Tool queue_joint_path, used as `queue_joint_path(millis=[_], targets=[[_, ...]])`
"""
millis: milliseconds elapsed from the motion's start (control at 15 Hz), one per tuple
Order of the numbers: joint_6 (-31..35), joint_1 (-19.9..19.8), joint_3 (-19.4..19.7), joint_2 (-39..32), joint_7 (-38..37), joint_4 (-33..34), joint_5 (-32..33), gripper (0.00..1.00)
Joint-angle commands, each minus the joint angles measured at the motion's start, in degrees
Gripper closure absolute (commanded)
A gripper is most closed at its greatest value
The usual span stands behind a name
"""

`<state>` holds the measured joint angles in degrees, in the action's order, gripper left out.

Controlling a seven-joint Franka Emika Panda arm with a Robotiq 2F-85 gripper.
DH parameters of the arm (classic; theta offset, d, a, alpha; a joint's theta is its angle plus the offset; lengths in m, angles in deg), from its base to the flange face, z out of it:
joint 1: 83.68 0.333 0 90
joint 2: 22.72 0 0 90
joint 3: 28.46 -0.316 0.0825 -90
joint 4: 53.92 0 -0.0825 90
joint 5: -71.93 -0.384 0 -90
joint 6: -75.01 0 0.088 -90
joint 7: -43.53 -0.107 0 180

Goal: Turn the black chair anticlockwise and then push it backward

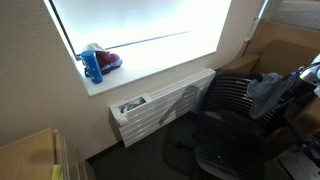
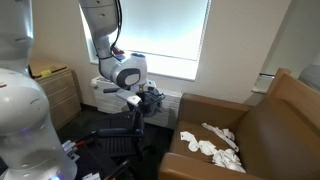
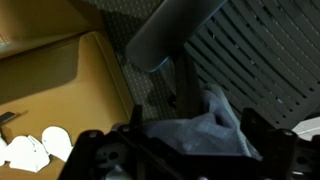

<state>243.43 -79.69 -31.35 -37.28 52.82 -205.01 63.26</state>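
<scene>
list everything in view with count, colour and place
black chair: one, black, beside the radiator
cloth: one, grey-blue, draped on the chair
bottle: one, blue, on the window sill
red item: one, red, beside the bottle
radiator: one, white, under the window
brown seat: one, brown, near the window
crumpled pieces: several, white, on the brown seat
cabinet: one, light wood, against the wall
robot arm: one, white, above the chair
gripper: one, dark, at the chair, open

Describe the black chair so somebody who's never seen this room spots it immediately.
Find the bright window with the white slatted heater beneath. The black office swivel chair stands in front of that heater. Its ribbed black backrest sets it apart from the smooth brown upholstered seat.
</scene>
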Motion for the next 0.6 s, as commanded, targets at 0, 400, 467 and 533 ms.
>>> queue_joint_path(millis=[0,400,467,533], targets=[[6.95,-4.20,-4.35,-4.98,0.13,2.36,-0.60,0.00],[15.75,-6.33,-11.83,-6.37,-3.38,6.02,1.36,0.00],[17.86,-6.12,-12.37,-6.31,-4.08,6.72,2.17,0.00],[20.01,-5.38,-12.53,-6.13,-4.96,7.28,2.96,0.00]])
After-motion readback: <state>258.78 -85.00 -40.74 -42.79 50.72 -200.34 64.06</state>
